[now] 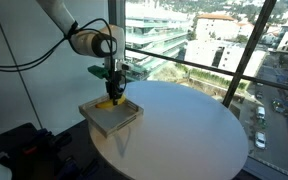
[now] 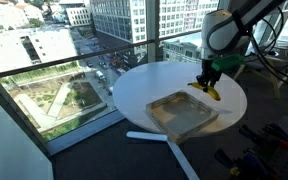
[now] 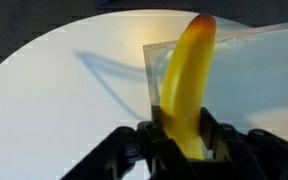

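Note:
My gripper is shut on a yellow banana. The banana sticks out from between the fingers with its orange-brown tip forward. In both exterior views the gripper hangs straight down and holds the banana well above the edge of a light brown shallow square tray. The tray lies on a round white table. In the wrist view the tray's rim lies under the banana.
The table stands next to floor-to-ceiling windows with a dark frame. Black cables hang from the arm. Dark equipment sits on the floor beside the table.

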